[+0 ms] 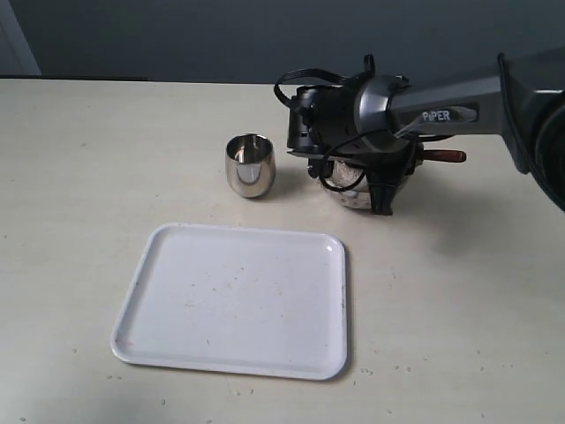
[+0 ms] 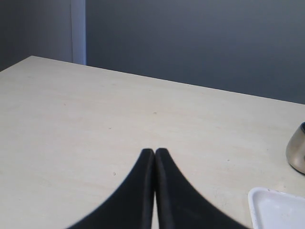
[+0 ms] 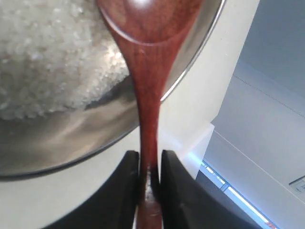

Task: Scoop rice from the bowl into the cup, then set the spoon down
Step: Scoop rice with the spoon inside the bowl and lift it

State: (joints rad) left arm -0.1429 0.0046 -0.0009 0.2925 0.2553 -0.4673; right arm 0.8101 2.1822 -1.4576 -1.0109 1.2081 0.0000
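Right gripper: fingers clamped on the handle of the spoon, hold placed well back from its oval end; that end reaches over the rim of the bowl and above the rice; contact with the grains cannot be told; the part of it that shows carries no grains, the rest runs out of frame.

Left gripper: fingers pressed together on nothing, over bare table, well apart from the work.

Governing relation, exterior view: the cup stands at 9 o'clock from the bowl, near but not touching, upright, mouth open; the spoon's long axis runs roughly 3 to 9 o'clock, handle tip showing at 3 o'clock of the bowl, working end pointing toward the cup; judged, a loaded transfer would travel toward 9 o'clock, along the tool's own axis; the right arm is nearer and holds the tool.

A white tray lies at 6 o'clock from the cup; a likely rest for the spoon, in my judgement.

Coverage: the right wrist view best shows the rice and the grip; the exterior view hides most of the bowl behind the arm, yet alone shows the cup-to-bowl spacing; the left wrist view catches only the cup's side and a tray corner.
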